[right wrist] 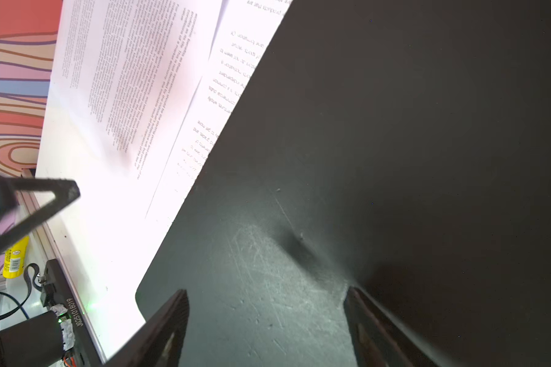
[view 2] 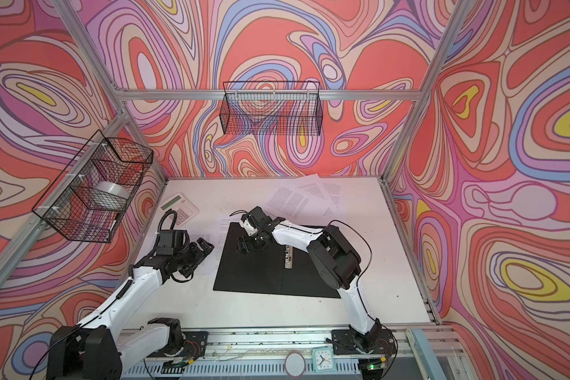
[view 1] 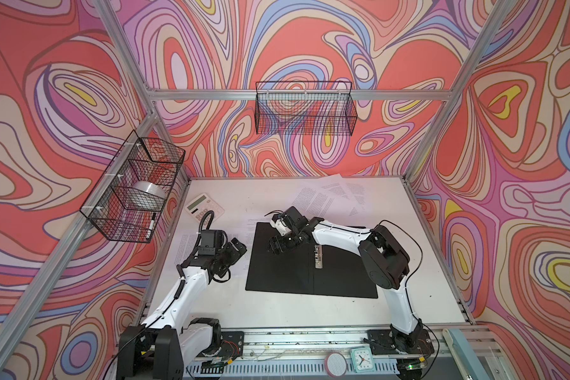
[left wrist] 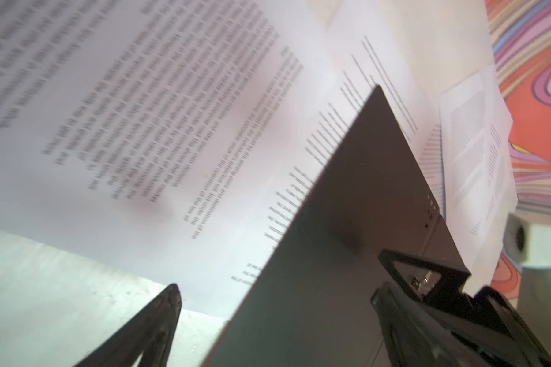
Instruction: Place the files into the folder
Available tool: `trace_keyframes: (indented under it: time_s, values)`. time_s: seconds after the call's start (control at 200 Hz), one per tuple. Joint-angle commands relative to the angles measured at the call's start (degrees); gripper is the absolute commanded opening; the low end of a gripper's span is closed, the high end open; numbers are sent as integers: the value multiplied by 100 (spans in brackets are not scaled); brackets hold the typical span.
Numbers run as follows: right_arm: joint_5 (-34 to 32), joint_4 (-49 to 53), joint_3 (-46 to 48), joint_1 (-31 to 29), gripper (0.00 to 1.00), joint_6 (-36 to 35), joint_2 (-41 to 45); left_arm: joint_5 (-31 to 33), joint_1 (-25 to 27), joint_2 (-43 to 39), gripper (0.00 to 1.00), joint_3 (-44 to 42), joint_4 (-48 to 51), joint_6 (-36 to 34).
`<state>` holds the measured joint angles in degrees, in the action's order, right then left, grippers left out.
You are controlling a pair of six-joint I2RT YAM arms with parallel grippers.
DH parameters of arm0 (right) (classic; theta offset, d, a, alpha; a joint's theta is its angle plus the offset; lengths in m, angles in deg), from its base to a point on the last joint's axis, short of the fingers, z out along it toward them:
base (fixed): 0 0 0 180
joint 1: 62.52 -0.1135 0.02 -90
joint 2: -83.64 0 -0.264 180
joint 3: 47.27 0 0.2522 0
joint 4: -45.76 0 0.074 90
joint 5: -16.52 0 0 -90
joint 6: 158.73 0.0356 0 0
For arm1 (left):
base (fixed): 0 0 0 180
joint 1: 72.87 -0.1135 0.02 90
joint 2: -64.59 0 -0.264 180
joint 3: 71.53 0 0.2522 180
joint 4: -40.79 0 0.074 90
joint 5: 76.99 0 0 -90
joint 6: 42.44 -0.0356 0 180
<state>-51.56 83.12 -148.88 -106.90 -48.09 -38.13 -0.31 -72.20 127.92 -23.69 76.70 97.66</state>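
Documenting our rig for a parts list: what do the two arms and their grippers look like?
The left arm and right arm have white link shells, black joint housings and thin black cables along them; a ribbed black hose loops at the left wrist. The left gripper and right gripper are black, with triangular cut-out fingers.

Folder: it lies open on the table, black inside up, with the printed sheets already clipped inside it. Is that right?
No. The folder lies open on the table, black inside up, but no sheets are in it: both top views show the files loose on the table beside and beyond it, and the clip holds nothing.
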Motion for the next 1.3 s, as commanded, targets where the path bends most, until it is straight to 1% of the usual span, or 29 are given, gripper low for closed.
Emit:
trace_keyframes:
  time_s: [0.0, 0.17, 0.22, 0.401, 0.511, 0.581, 0.616, 0.671, 0.751, 0.821, 0.936, 1.047, 1.162, 1.297]
  values:
    - [-26, -66, 158, -36, 83, -2, 65, -193, -387, 253, 98, 253, 234, -125]
    - [-85, -126, 392, -34, 86, 17, 230, -157, -987, 767, 98, 501, -95, -79]
    - [-129, -119, 450, -31, 87, 27, 263, -247, -1168, 970, 98, 578, -159, -103]
    - [-221, -152, 626, -36, 91, 76, 373, 34, -1465, 1429, 98, 824, -225, -270]
    - [-219, -218, 733, -36, 91, 107, 400, -44, -1816, 1682, 98, 855, -293, -310]
    - [-181, -253, 785, -31, 90, 137, 407, -256, -2088, 1791, 97, 790, -542, -293]
    - [-153, -288, 816, -35, 90, 156, 416, -263, -2168, 1812, 97, 784, -621, -276]
    - [-143, -301, 831, -36, 90, 168, 400, -200, -2212, 1823, 97, 829, -651, -285]
    - [-126, -307, 831, -35, 90, 176, 376, 72, -2261, 1879, 97, 882, -640, -317]
    - [-117, -328, 833, -36, 90, 186, 389, 17, -2371, 2036, 97, 870, -660, -304]
    - [-88, -373, 837, -32, 90, 229, 374, -190, -2466, 2408, 96, 842, -1184, -412]
    - [-63, -382, 821, -35, 90, 247, 339, -407, -2463, 2597, 95, 608, -1587, -346]
    - [-86, -382, 815, -29, 90, 286, 286, -489, -2338, 2609, 95, 324, -1665, -352]
    - [-165, -329, 730, -36, 90, 354, 151, -457, -2002, 2407, 94, -44, -1589, -335]
